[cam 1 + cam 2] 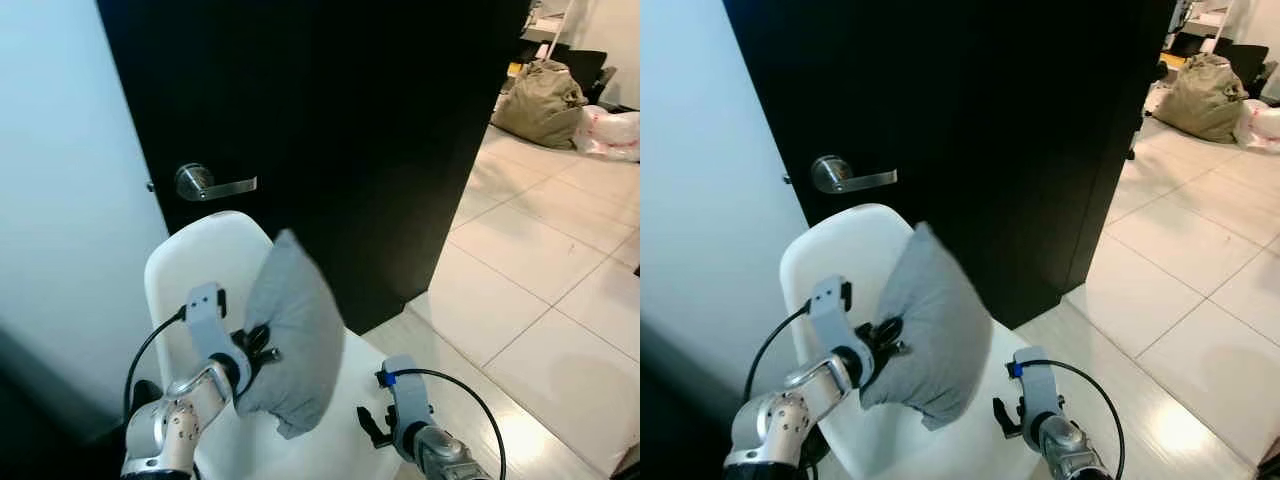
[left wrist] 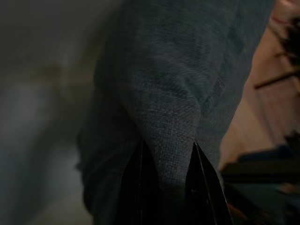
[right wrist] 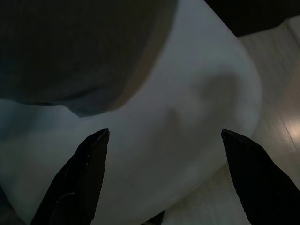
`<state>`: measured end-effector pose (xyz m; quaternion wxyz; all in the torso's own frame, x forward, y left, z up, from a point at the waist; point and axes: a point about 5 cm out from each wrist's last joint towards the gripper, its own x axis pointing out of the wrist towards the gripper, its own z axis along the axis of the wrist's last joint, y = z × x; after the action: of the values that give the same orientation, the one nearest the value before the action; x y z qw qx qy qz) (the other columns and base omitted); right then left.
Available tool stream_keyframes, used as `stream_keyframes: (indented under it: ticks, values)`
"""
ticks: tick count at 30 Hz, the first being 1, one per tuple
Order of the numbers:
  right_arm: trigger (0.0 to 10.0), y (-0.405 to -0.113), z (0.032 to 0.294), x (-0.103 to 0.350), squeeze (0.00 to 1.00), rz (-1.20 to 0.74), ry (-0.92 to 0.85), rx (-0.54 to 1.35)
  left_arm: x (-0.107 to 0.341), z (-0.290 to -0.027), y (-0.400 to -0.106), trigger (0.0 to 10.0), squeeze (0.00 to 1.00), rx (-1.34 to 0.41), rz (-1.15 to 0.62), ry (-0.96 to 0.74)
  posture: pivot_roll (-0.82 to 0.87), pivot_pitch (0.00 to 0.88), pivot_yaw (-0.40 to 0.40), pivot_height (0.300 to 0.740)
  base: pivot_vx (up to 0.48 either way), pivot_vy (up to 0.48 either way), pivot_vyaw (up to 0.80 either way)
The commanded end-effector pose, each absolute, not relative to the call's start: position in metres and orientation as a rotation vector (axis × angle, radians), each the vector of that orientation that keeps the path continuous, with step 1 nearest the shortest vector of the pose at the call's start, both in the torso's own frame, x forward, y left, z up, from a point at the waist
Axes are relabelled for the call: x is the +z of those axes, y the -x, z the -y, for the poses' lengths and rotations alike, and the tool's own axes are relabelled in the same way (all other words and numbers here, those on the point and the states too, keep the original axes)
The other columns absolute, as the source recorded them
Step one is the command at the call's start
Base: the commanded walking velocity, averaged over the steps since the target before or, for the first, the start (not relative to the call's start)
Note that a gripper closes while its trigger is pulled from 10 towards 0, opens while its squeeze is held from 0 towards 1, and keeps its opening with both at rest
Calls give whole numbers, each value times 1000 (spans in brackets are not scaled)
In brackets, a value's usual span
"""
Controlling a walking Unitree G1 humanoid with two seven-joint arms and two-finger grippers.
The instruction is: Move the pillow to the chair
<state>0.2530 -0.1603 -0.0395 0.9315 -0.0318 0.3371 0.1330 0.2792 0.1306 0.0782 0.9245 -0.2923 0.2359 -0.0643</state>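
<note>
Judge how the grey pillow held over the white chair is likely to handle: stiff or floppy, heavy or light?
Probably soft: the pillow bunches where the left claw pinches it. Likely light, as one pinch holds it up. Released, it may slump on the chair.

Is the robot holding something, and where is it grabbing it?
Yes. The left claw pinches the grey pillow by a fold on its side, over the white chair. The right claw is open and holds nothing.

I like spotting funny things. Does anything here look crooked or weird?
Yes: the grey pillow stands on end over the white chair, pinched by the left gripper, not lying flat. The right gripper is open beside it.
</note>
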Motion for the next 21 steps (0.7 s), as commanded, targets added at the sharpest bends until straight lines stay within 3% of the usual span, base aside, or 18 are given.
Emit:
stream_keyframes:
  ticks: [1,10,21]
  values:
    - [10000,-249,162,-43,0,-714,73,277,59,-131,-269,10000,0,-67,-559,611,38,12,-22,740,0,0,0]
    - [10000,-251,163,-42,0,-733,85,254,50,-143,-269,10000,0,-12,-579,562,32,3,-25,735,0,0,0]
    - [10000,-253,167,-41,0,-745,73,226,74,-132,-286,10000,0,-226,-463,442,26,9,-27,680,0,0,0]
